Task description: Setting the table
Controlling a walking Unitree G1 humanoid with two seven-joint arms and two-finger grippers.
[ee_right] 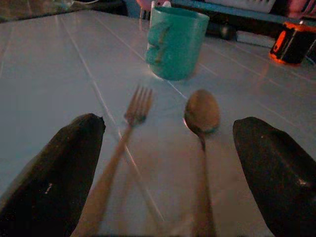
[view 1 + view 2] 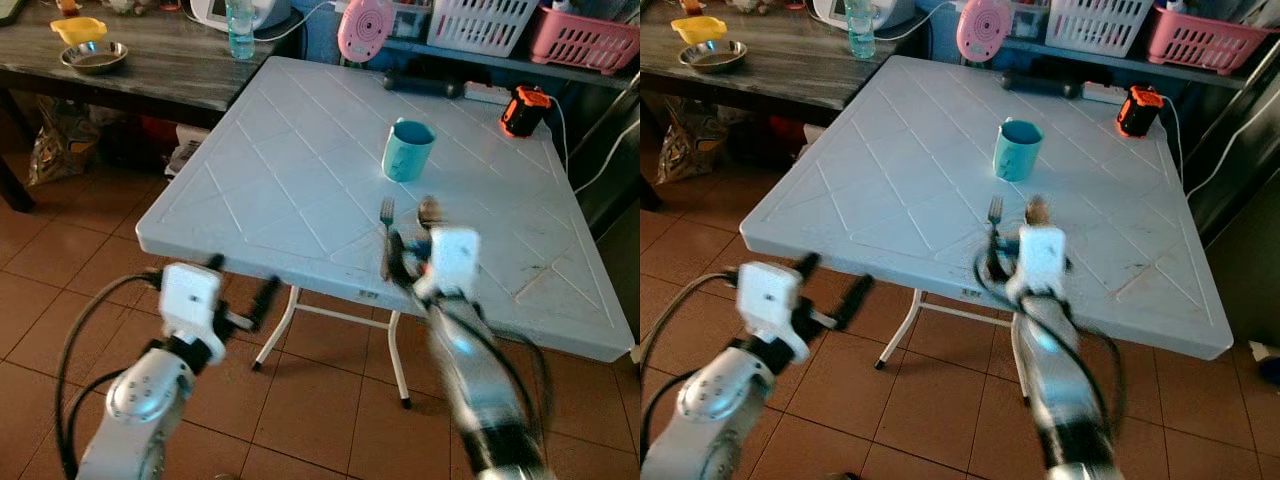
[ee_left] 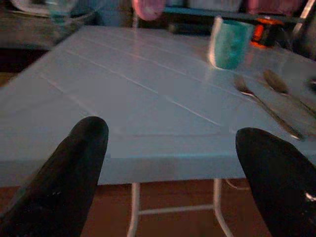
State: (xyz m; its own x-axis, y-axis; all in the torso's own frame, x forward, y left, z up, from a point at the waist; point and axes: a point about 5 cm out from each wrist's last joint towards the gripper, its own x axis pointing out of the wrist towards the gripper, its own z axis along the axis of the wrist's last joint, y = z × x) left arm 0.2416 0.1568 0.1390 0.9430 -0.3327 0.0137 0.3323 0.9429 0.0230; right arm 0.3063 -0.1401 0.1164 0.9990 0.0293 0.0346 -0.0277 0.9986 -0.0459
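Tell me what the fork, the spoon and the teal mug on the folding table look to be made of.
Fork and spoon: probably metal, thin, with a dull sheen, though the dim light leaves the finish open. Teal mug: smooth and opaque with a soft gloss and a moulded side, likely plastic, possibly glazed ceramic. Table: pale moulded top with pressed diagonal grooves, apparently plastic, on thin white legs that look like metal.
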